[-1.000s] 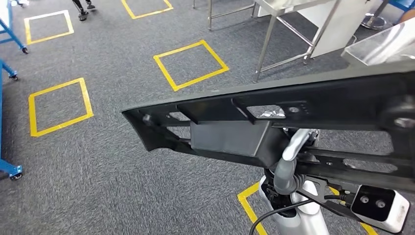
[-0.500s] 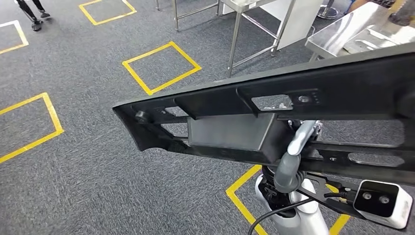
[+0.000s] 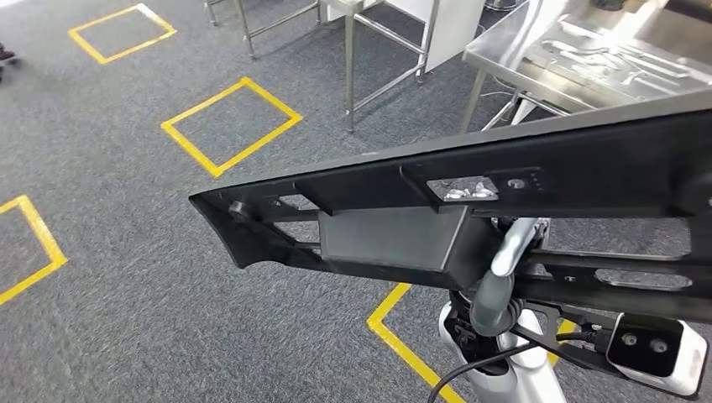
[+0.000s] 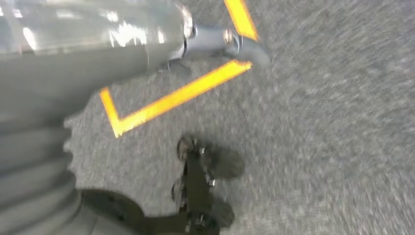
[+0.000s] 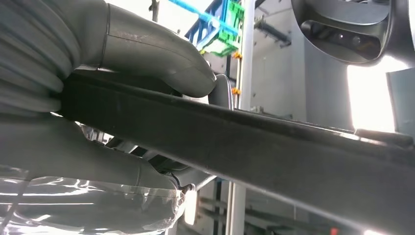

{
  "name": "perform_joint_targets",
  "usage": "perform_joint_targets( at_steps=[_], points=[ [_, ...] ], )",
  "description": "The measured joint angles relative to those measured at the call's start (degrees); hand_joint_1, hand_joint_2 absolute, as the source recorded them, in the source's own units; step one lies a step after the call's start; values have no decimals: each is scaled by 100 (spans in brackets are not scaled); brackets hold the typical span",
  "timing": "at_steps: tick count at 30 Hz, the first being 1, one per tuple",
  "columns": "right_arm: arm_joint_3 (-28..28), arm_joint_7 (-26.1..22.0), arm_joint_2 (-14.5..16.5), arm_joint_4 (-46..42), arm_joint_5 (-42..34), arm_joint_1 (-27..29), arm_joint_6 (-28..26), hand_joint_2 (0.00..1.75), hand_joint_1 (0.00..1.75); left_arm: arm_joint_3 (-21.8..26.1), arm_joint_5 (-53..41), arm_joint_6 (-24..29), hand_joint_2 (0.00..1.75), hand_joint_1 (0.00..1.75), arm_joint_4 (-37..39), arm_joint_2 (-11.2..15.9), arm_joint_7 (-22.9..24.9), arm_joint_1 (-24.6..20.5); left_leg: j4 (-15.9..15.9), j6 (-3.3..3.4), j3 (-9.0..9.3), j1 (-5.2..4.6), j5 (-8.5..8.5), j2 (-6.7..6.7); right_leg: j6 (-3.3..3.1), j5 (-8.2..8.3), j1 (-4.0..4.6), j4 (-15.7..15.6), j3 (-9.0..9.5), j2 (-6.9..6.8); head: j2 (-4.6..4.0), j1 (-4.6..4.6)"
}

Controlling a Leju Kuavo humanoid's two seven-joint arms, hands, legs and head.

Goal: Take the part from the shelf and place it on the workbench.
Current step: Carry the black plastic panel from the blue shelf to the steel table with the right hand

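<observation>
Currently carrying: right hand [image 5: 98,98] clamped on long black part [image 3: 470,210], held slanted short of steel workbench [image 3: 512,63]. Left hand [image 4: 44,161] open and empty. Advise keeping part steady, clearing bench edge before lowering.

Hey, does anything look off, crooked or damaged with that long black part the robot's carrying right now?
No damage shows. The long black part is carried slanted, its far pointed end dipping toward the carpet. The right hand grips its edge. That looks like normal carrying rather than a fault.
</observation>
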Motion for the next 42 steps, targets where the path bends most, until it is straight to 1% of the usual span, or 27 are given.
perform_joint_targets(
  at_steps=[3, 4, 5, 6, 7, 9, 11, 13, 15, 17, 19, 20, 21, 22, 24, 26, 28, 30, 31, 33, 34, 35, 36, 37, 39, 40, 42],
  points=[
    [-1, 0, 9, 7, -29, 8, 137, 175, 175, 4, 34, 13, 175, 0, 2, -1, 8, 28, 1066, -35, -507, 13, -494, -277, -59, 12, -12, -21, 18, 171, 0, 0],
    [-1, 1, 8, 18, -49, 20, 193, 175, 175, 8, 45, 10, 175, 0, 2, 0, 12, 42, 1345, -42, -661, 13, -559, -302, -63, 11, -7, -16, 19, 243, -1, 0],
    [-2, 1, 8, 30, -67, 31, 243, 175, 175, 11, 46, 3, 175, 0, 2, 2, 14, 50, 1406, -43, -719, 13, -500, -314, -62, 9, -4, -9, 21, 316, -1, 0],
    [-4, 1, 9, 40, -81, 39, 286, 175, 175, 14, 43, -8, 175, 0, 2, 4, 15, 52, 1233, -38, -668, 14, -329, -328, -56, 5, -4, 2, 26, 388, -1, 0],
    [-7, 1, 9, 50, -94, 45, 324, 175, 175, 15, 34, -21, 175, 0, 2, 5, 14, 50, 878, -29, -528, 18, -94, -364, -44, -4, -7, 18, 31, 458, -1, 0],
    [-28, 1, 10, 68, -108, 49, 385, 175, 175, 15, 3, -54, 175, 0, 2, 7, 7, 43, 143, 2, -220, 31, 220, -552, 0, -28, -3, 73, 10, 578, -1, 0],
    [-85, 2, 18, 88, -117, 78, 428, 175, 175, 13, -29, -84, 175, 0, 2, 6, -10, 38, -131, 50, -111, 30, 253, -671, 65, -28, -8, 103, -40, 670, -1, 0],
    [-175, 3, 25, 100, -121, 133, 449, 175, 175, 10, -57, -103, 175, 0, 3, -4, -31, 29, -165, 122, -104, 27, 273, -601, 135, -11, -20, 95, -69, 717, 0, 0],
    [-273, 2, 25, 104, -122, 170, 473, 175, 175, 3, -87, -115, 175, 0, 5, -16, -48, 20, -214, 198, -87, 38, 309, -505, 197, -127, -15, 252, -144, 530, -1, 1],
    [-363, -1, 26, 106, -118, 211, 525, 175, 175, -5, -120, -125, 175, 0, 6, -19, -54, 28, -237, 242, -79, 33, 318, -395, 257, -461, -27, 850, -425, 269, -1, 1],
    [-450, 0, 27, 110, -111, 289, 583, 175, 175, -11, -141, -133, 175, 0, 6, -19, -54, 40, -235, 256, -81, 24, 306, -276, 306, -736, -55, 1557, -776, 197, -1, 0],
    [-489, 0, 27, 114, -109, 324, 602, 175, 175, -14, -144, -139, 175, 0, 6, -20, -54, 42, -234, 256, -77, 22, 297, -216, 321, -733, -67, 1688, -844, 190, -1, 0],
    [-519, 0, 27, 116, -107, 346, 614, 175, 175, -16, -145, -153, 175, 0, 7, -22, -54, 41, -232, 250, -69, 22, 287, -157, 327, -626, -76, 1591, -797, 176, -1, 0],
    [-543, 0, 27, 119, -104, 356, 620, 175, 175, -19, -145, -171, 175, 0, 8, -27, -54, 38, -232, 238, -53, 22, 274, -102, 322, -439, -79, 1272, -632, 139, -1, 0],
    [-579, 0, 28, 121, -96, 359, 645, 175, 175, -23, -145, -204, 175, 0, 11, -43, -55, 30, -230, 197, -11, 7, 238, -9, 269, -122, -44, 455, -207, -71, -1, 0],
    [-609, -1, 34, 129, -90, 359, 682, 175, 175, -25, -146, -214, 175, 0, 15, -55, -61, 26, -231, 137, 19, -12, 206, 71, 189, -39, 8, 73, -21, -192, -1, 0],
    [-638, -1, 39, 144, -87, 366, 708, 175, 175, -28, -156, -213, 175, 0, 17, -62, -68, 25, -241, 72, 51, -15, 183, 150, 121, -38, 18, 58, -26, -88, -1, 0],
    [-671, -1, 47, 157, -86, 381, 716, 175, 175, -34, -167, -208, 175, 0, 17, -67, -72, 19, -122, 15, 34, -3, 71, 35, 61, -20, -11, 12, 6, 16, -1, -1],
    [-686, -1, 59, 168, -87, 389, 713, 175, 175, -36, -170, -205, 175, 0, 18, -69, -72, 19, 90, -4, -54, 4, -64, -75, 26, -11, -29, -11, 25, 63, -1, -1],
    [-699, -1, 87, 200, -92, 408, 700, 175, 175, -37, -169, -201, 175, 0, 19, -74, -72, 38, 833, -15, -414, 13, -429, -257, -19, -15, -26, -16, 31, 163, -1, -1],
    [-705, -1, 97, 222, -97, 422, 695, 175, 175, -37, -169, -201, 175, 0, 19, -76, -71, 53, 1191, -19, -602, 14, -547, -287, -32, -17, -21, -12, 31, 228, 0, 0],
    [-710, 0, 101, 243, -100, 434, 692, 175, 175, -37, -169, -201, 175, 0, 19, -77, -71, 66, 1395, -21, -723, 14, -562, -304, -37, -20, -16, -5, 33, 300, -1, 0],
    [-716, 0, 101, 262, -103, 444, 691, 175, 175, -37, -169, -200, 175, 0, 19, -77, -71, 73, 1363, -19, -738, 16, -448, -316, -34, -24, -15, 6, 38, 377, 0, 0],
    [-721, 0, 102, 280, -105, 449, 691, 175, 175, -37, -169, -200, 175, 0, 19, -76, -72, 75, 1109, -13, -647, 20, -239, -340, -24, -33, -18, 21, 44, 453, 0, 0],
    [-727, -1, 104, 305, -107, 448, 690, 175, 175, -37, -169, -199, 175, 0, 19, -76, -75, 73, 343, 11, -336, 39, 159, -529, 15, -65, -20, 73, 38, 590, -1, 0],
    [-727, 0, 107, 312, -106, 447, 687, 175, 175, -37, -170, -199, 175, 0, 20, -76, -80, 72, 77, 26, -220, 48, 246, -634, 45, -76, -22, 100, 19, 650, -1, -1],
    [-727, 1, 113, 323, -100, 449, 680, 175, 175, -38, -175, -199, 175, 0, 21, -76, -95, 68, -104, 71, -139, 40, 237, -731, 114, -73, -34, 122, -28, 754, -1, -1]
  ],
)
